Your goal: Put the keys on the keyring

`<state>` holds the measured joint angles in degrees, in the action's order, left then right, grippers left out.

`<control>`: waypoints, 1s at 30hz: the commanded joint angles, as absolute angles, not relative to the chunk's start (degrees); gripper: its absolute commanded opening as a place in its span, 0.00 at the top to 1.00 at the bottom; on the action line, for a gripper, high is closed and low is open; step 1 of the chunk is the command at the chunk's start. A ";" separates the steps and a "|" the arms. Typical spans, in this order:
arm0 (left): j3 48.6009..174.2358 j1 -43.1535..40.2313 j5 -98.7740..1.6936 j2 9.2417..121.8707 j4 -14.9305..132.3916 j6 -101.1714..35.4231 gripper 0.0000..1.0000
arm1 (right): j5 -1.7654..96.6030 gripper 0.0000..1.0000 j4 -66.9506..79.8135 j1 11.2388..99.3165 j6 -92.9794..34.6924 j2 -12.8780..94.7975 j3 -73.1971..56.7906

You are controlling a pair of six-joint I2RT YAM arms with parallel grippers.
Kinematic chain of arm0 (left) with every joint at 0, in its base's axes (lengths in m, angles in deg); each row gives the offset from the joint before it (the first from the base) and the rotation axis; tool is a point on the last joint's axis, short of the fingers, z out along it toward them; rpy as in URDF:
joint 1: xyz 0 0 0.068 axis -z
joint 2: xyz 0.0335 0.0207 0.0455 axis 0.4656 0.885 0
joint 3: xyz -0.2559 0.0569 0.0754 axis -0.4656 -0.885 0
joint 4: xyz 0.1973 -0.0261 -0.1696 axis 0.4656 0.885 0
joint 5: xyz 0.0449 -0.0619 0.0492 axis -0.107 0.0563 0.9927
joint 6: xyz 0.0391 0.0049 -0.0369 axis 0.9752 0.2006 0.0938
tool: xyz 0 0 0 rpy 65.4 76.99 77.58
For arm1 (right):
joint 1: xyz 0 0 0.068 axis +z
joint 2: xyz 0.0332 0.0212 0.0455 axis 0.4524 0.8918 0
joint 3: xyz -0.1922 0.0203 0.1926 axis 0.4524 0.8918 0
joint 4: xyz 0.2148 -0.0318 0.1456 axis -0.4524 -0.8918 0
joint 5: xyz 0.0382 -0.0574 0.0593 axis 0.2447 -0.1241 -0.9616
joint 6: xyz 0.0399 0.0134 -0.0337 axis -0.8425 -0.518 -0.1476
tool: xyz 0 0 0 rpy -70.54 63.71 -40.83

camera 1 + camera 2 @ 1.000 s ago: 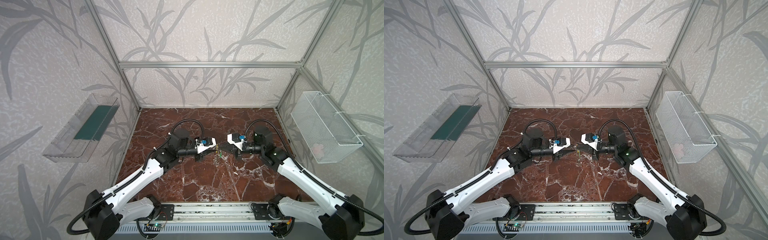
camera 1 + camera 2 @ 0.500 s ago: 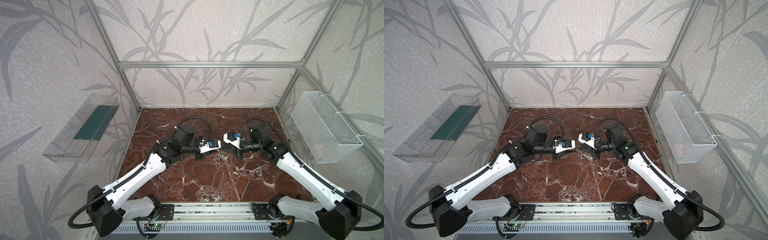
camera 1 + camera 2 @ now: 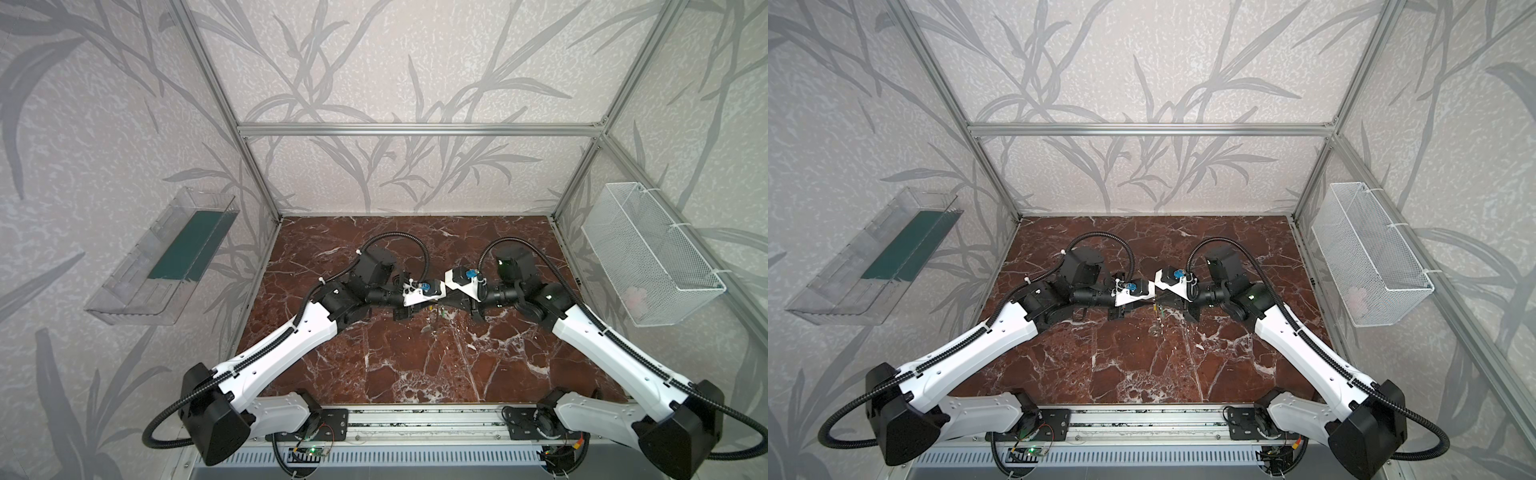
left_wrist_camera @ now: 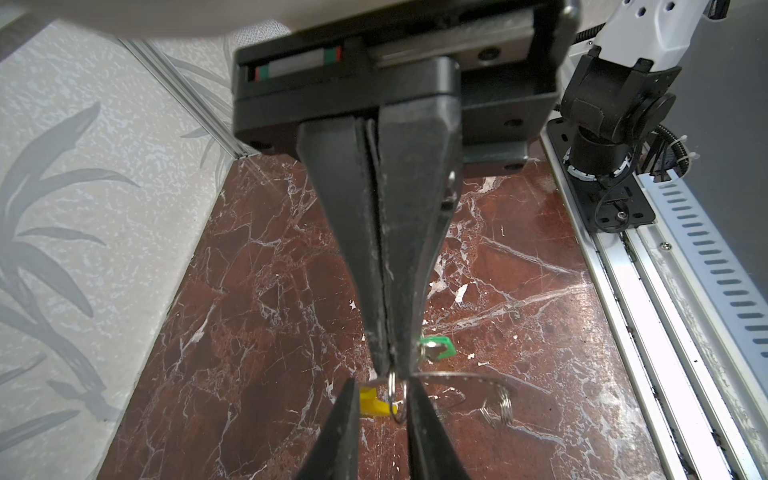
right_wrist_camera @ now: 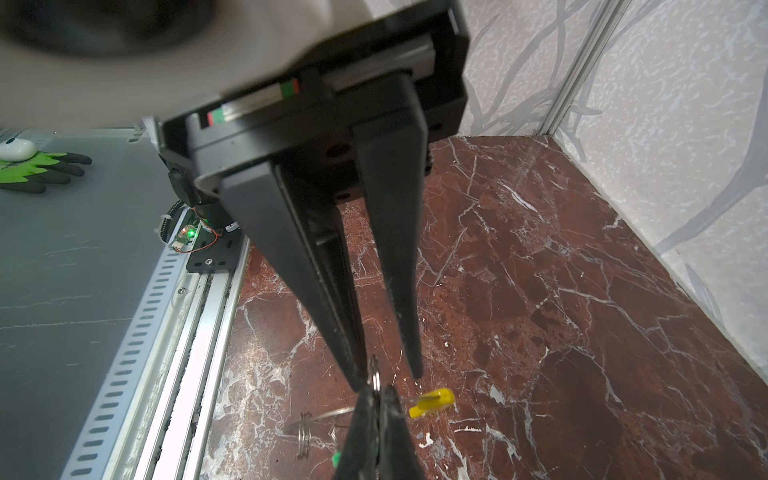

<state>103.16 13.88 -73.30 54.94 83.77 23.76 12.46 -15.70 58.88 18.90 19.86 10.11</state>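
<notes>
Above the counter, tools meet.
Right tool clenched on the keyring, probably steadying it; left tool, jaws apart, straddles the wire, likely to regrip; green key dangles beside.

Your white-shelled arms have black joints and ribbed black cables; left gripper and right gripper are tapering black.

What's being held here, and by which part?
The right gripper pinches the keyring by its thin metal wire near the yellow sleeve. The left gripper is open around that spot, gripping nothing.
</notes>
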 commanded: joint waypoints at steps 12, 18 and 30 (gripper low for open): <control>104.68 14.34 -75.57 56.22 80.43 21.79 1.00 | 17.50 0.68 -9.78 59.10 17.12 17.03 12.53; 100.63 13.75 -72.15 53.86 71.08 16.16 1.00 | 18.14 0.54 1.67 54.76 6.45 12.46 21.35; 97.56 13.74 -73.78 52.52 61.28 10.14 1.00 | 15.86 0.67 9.39 54.67 2.07 14.35 23.67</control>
<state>98.40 13.85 -72.18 54.20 66.00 11.98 17.40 5.61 54.69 3.80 13.54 24.38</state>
